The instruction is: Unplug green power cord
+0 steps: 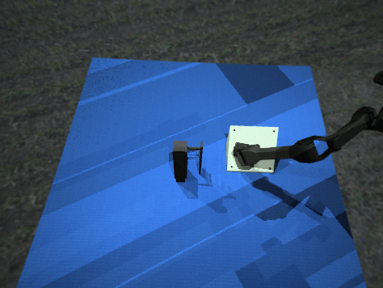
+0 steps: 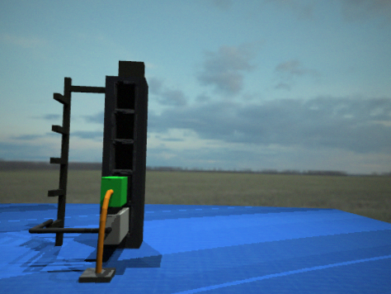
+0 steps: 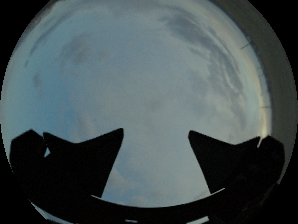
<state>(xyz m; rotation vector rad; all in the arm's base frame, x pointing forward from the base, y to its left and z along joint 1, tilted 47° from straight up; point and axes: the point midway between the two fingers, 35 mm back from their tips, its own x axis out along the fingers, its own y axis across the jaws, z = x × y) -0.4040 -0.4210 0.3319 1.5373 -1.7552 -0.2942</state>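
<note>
blue desk [image 1: 121, 202] fills the middle of the top view, patterned with lighter diagonal stripes and darker angular patches. dark mottled ground surrounds it on all sides. exterior view shows flat open field behind the desk, low horizon, overcast blue-grey sky with cloud bands.

black power strip [image 2: 125, 157] stands upright left of centre in the exterior view, slots stacked vertically. upper slots look empty. green plug [image 2: 114, 191] sits in a lower slot, seated in the strip. grey block [image 2: 118, 225] is just below it, at the strip's foot. orange cord [image 2: 103, 231] runs from the plug face down to a small dark base plate [image 2: 97, 274] on the desk, lower left of frame. thin black rack [image 2: 62, 161] with short pegs stands left of the strip, tied to it by a top bar and a low bar.

in the top view strip and rack sit at frame centre; plug is not visible from above.

white square mount [image 1: 252, 154] is right of centre, well apart from the strip. arm [image 1: 323, 143] is based on it and reaches out past the right edge.

jaws are open wide and hold nothing; wrist view shows two dark fingertips at the lower frame with only sky between them. camera points upward.
</note>
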